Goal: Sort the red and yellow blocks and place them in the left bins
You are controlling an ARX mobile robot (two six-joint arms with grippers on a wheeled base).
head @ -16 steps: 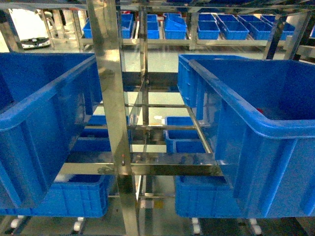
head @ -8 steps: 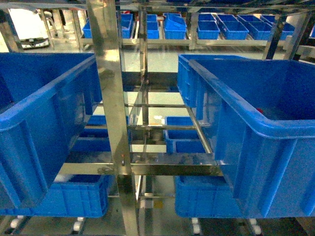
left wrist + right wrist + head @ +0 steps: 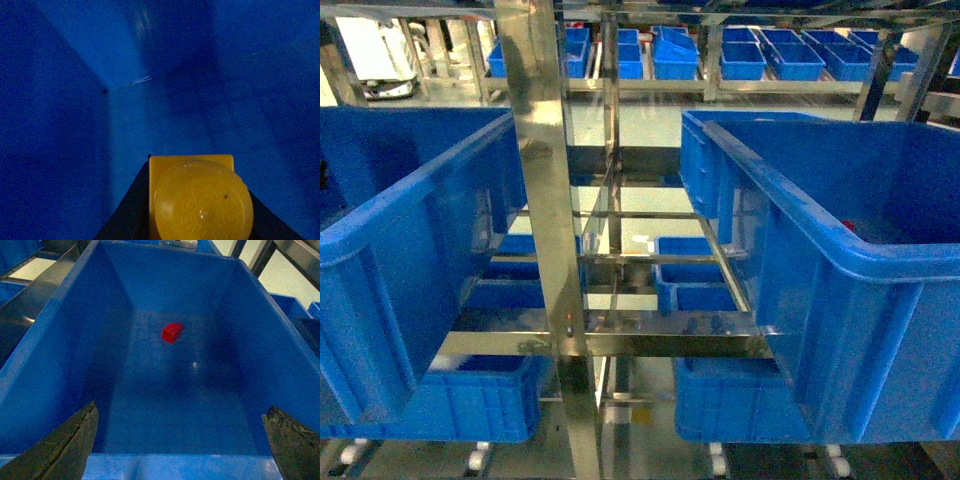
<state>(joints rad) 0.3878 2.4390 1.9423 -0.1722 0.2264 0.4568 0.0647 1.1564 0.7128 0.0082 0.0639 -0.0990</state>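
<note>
My left gripper [image 3: 200, 220] is clamped on one yellow block [image 3: 197, 197], down inside the left tub [image 3: 415, 215]. I think I should let go low over the floor so it won't bounce out. My right gripper [image 3: 182, 440] has its jaws wide apart above the right tub [image 3: 45, 340]. One red block [image 3: 172, 332] sits on the floor toward its far end
</note>
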